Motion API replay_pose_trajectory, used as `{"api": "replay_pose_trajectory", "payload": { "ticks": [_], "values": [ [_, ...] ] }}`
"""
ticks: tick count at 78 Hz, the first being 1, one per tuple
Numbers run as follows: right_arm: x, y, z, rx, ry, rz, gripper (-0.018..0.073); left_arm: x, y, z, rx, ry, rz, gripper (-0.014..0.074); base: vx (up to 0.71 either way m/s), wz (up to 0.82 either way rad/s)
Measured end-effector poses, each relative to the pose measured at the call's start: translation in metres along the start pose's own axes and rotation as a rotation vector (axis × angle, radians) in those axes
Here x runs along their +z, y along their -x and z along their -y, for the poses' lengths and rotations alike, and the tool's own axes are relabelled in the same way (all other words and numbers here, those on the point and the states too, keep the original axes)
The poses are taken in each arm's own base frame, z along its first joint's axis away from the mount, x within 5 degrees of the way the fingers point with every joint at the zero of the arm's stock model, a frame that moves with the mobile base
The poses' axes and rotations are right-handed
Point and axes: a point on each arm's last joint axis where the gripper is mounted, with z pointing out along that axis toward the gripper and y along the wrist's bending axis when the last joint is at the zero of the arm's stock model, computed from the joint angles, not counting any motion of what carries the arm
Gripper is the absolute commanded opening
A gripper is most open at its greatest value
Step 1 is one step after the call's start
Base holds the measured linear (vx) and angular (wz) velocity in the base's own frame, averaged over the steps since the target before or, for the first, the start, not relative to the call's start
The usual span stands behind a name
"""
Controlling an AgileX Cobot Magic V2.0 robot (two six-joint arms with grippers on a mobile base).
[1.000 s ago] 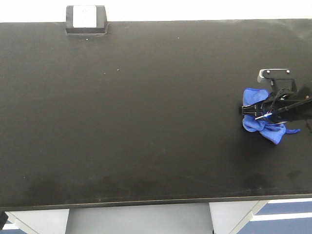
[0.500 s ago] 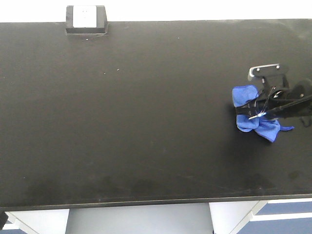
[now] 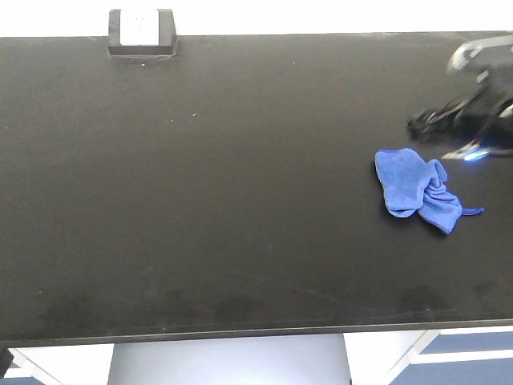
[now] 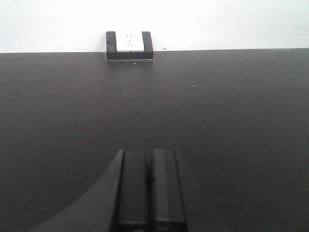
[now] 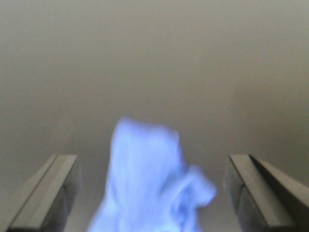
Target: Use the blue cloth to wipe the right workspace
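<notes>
My right gripper [image 5: 152, 193] is open, jaws spread wide, with the cloth [image 5: 147, 179] lying loose between them and below in the wrist view, touching neither finger. From the front view the gripper [image 3: 465, 128] is a blur, lifted clear of the cloth [image 3: 417, 188] and sitting up and to the right of it, toward the far right end of the bench [image 3: 240, 200]. The cloth is crumpled on the bench's right side, well apart from the outlet box [image 3: 141, 32], which sits at the far back-left edge; its loop string trails out on the side away from the box.

My left gripper [image 4: 149, 188] is closed on nothing, fingers pressed together, hanging over bare bench and facing the outlet box [image 4: 129, 45].

I judge the cloth is released, with most of the bench between it and the box not visibly covered. If more wiping is due, I should come straight down over the thick folded middle, not the thin string, close firmly so the fuzzy folds bunch in the jaws, then press lightly and drag in long overlapping strokes toward the box side, keeping the cloth flat under the fingers so they never scrape the surface
</notes>
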Motion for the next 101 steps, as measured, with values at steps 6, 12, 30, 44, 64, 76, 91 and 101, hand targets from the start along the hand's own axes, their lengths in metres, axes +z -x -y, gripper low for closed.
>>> {"api": "replay_pose_trajectory", "payload": {
  "ticks": [6,12,30,44,64,76,91,101],
  "values": [
    [-0.035,0.012,-0.001,-0.006,-0.003,0.077,0.0514,0.0,0.0,0.0,0.0,0.0,0.0,-0.0006,0.0,0.0],
    [-0.074,0.02,-0.003,-0.014,-0.004,0.159,0.0435,0.0,0.0,0.0,0.0,0.0,0.0,-0.0006,0.0,0.0],
    [-0.164,0.002,-0.014,0.05,0.032,0.274,0.008,0.0,0.0,0.0,0.0,0.0,0.0,-0.0006,0.0,0.0],
    [-0.195,-0.044,-0.023,0.071,0.047,0.304,-0.001,0.0,0.0,0.0,0.0,0.0,0.0,-0.0006,0.0,0.0],
    [-0.204,-0.091,-0.032,0.078,0.056,0.322,-0.0008,0.0,0.0,0.0,0.0,0.0,0.0,-0.0006,0.0,0.0],
    [-0.205,-0.099,-0.034,0.093,0.071,0.323,-0.0008,0.0,0.0,0.0,0.0,0.0,0.0,-0.0006,0.0,0.0],
    [-0.205,-0.101,-0.035,0.094,0.077,0.31,-0.0008,0.0,0.0,0.0,0.0,0.0,0.0,-0.0006,0.0,0.0],
    [-0.205,-0.101,-0.035,0.094,0.078,0.309,-0.0008,0.0,0.0,0.0,0.0,0.0,0.0,-0.0006,0.0,0.0]
  ]
}}
